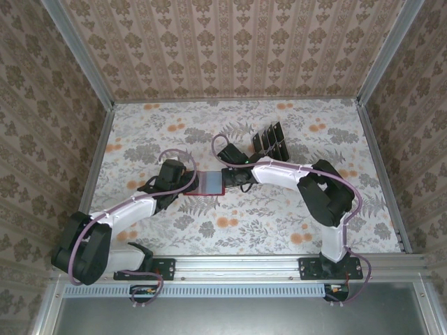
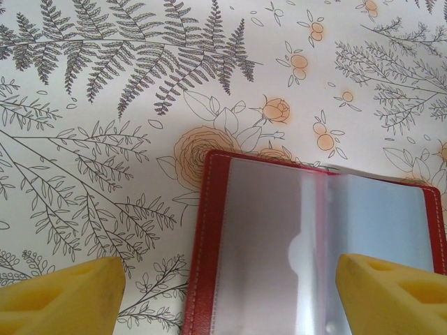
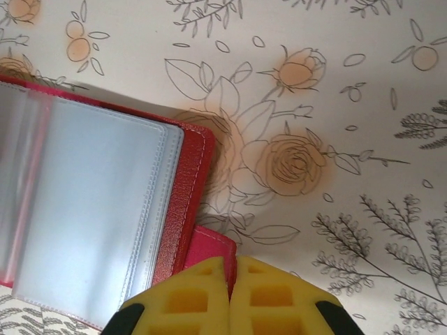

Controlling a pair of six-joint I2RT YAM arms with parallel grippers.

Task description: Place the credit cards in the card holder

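Pads (image 3: 202,296) of the right gripper (image 3: 230,293) are pressed flat together, no gap. They sit on the clasp tab (image 3: 209,244) that sticks out at the card holder's right edge, and the tab looks pinched between them. The left gripper (image 2: 227,300) has its jaws wide and holds nothing. One finger is off the card holder's left edge and the other over its inner page.

The card holder (image 3: 105,209) lies open and flat on the floral table (image 1: 244,223), red cover down and pale clear pockets up. The pockets I can see look empty. The credit cards (image 1: 269,142) stand on edge in a row beyond the card holder, off its far right corner, apart from it and from both grippers.

Step, as I judge it: the holder is opened and being steadied by its tab, and no card is picked yet. Next move likely calls for:
- the right gripper leaving the tab and reaching over to the cards
- a narrow pinch on a single card's top edge
- the card coming back with its edge lined up to a pocket mouth

The right grip needs to let go gently so the holder doesn't slide or fold shut.
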